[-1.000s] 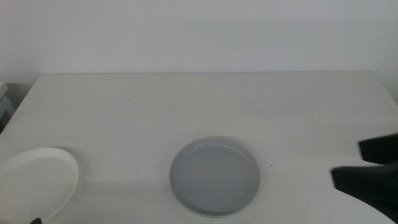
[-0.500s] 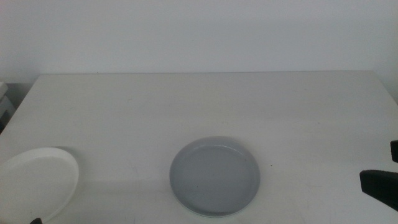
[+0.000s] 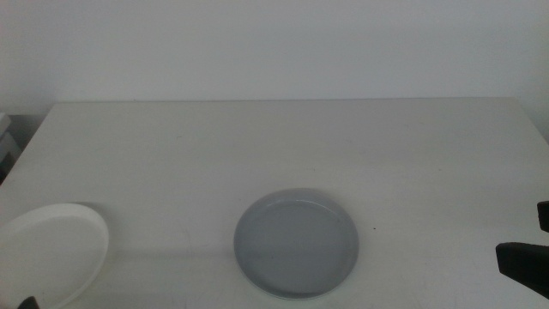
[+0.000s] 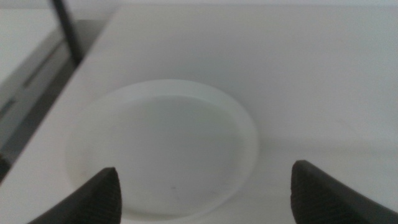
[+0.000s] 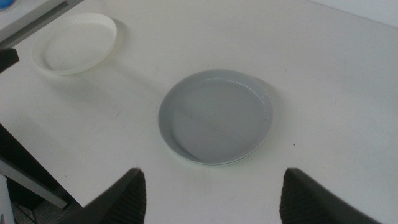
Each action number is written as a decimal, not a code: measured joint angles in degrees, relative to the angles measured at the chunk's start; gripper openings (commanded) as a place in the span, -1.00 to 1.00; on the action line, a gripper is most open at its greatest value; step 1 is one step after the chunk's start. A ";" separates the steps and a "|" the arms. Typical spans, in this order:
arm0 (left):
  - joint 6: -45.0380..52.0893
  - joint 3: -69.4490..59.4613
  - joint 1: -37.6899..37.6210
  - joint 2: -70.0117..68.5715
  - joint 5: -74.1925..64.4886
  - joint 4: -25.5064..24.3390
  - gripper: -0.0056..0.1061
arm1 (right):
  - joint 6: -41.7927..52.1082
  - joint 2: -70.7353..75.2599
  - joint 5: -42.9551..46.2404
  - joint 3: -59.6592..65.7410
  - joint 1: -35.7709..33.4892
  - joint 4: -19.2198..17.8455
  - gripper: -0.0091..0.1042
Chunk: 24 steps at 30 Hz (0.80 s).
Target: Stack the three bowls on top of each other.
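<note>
The white table (image 3: 257,154) carries 2 dishes: a grey bowl (image 3: 297,244) at 6 o'clock and a white bowl (image 3: 51,253) at 8 o'clock.

No legible text, labels, brand marks, numbers or signs appear in any view. The grey bowl (image 3: 297,244), the white bowl (image 3: 53,254) and the worktop (image 3: 283,146) carry plain, unmarked surfaces.
</note>
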<state>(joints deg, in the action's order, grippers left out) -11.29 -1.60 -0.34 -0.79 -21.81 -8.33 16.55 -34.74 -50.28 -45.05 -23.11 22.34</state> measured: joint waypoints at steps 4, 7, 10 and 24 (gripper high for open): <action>0.00 0.12 3.12 0.00 0.37 1.97 0.98 | 0.00 0.00 0.00 0.00 0.00 0.00 0.12; -0.05 3.03 5.34 2.77 0.26 4.61 0.98 | 0.00 0.00 0.00 0.00 0.00 0.00 0.12; -0.18 8.67 6.76 8.66 -0.76 5.61 0.98 | 0.00 0.00 0.00 0.00 0.00 0.00 0.12; -0.18 45.94 7.04 35.81 -29.11 7.07 0.98 | 0.00 0.00 0.00 0.00 0.00 0.00 0.12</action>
<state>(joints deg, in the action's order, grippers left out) -11.46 44.33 6.69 35.01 -50.92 -1.26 16.55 -34.74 -50.28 -45.05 -23.11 22.34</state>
